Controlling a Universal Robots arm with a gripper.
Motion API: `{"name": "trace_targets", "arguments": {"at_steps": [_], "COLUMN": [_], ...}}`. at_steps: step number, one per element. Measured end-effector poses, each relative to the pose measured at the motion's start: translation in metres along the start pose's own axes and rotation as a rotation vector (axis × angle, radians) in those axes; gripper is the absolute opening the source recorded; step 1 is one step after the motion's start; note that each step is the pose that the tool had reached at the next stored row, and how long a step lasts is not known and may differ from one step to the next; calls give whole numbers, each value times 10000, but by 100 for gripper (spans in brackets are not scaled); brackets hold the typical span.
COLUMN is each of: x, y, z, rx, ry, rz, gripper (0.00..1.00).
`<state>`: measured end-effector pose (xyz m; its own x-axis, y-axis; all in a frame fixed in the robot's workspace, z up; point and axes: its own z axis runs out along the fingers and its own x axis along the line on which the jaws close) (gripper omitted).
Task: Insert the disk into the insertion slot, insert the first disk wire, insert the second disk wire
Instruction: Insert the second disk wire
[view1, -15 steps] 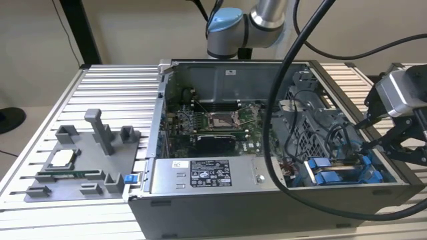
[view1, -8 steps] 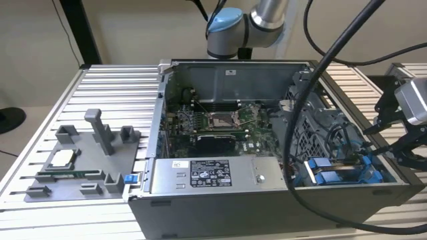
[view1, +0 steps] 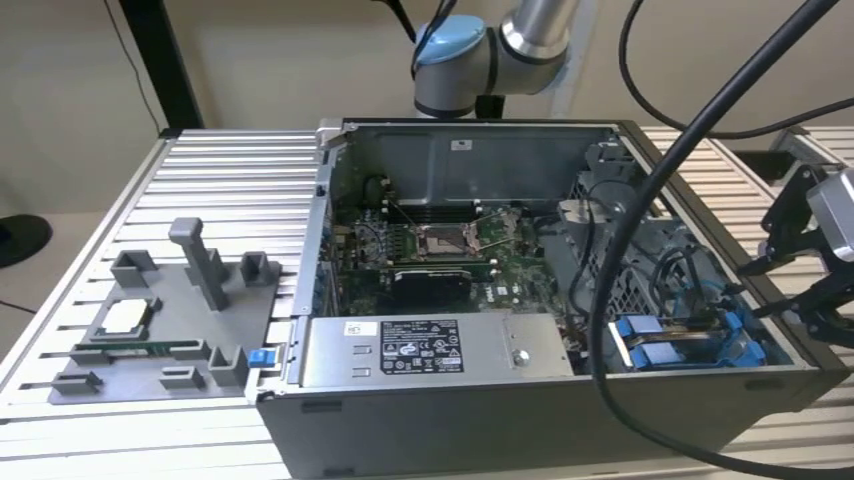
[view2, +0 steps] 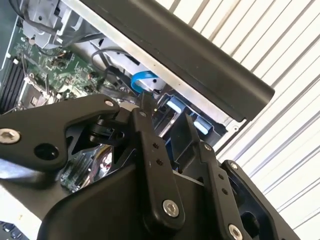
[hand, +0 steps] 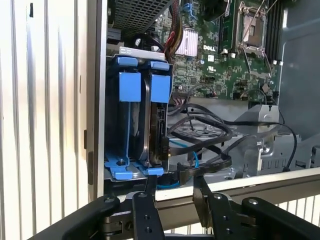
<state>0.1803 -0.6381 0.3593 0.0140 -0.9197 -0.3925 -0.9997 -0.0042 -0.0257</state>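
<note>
My gripper (hand: 174, 194) hung just outside the computer case (view1: 534, 425), jaws parted with nothing between them. The disk (hand: 159, 122) stood on edge in the insertion slot (view1: 687, 340), at the lower right of the exterior view, with its blue carrier tabs showing at one end. I judged it stiff, fairly heavy and shock-shy, best gripped by the blue frame rather than the connector. Black wires (hand: 210, 131) lay loose beside it. They looked limp, better held by the plug.
</note>
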Motion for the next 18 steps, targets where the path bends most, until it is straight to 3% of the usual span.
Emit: {"name": "trace_targets", "arguments": {"at_steps": [6, 8, 11, 18], "x": [25, 28, 30, 28], "y": [-16, -16, -16, -15], "z": [60, 65, 70, 79], "rx": [14, -17, -113, -456], "ry": [-5, -5, -29, -109], "rz": [226, 394, 630, 1050], "gripper": [100, 100, 100, 100]}}
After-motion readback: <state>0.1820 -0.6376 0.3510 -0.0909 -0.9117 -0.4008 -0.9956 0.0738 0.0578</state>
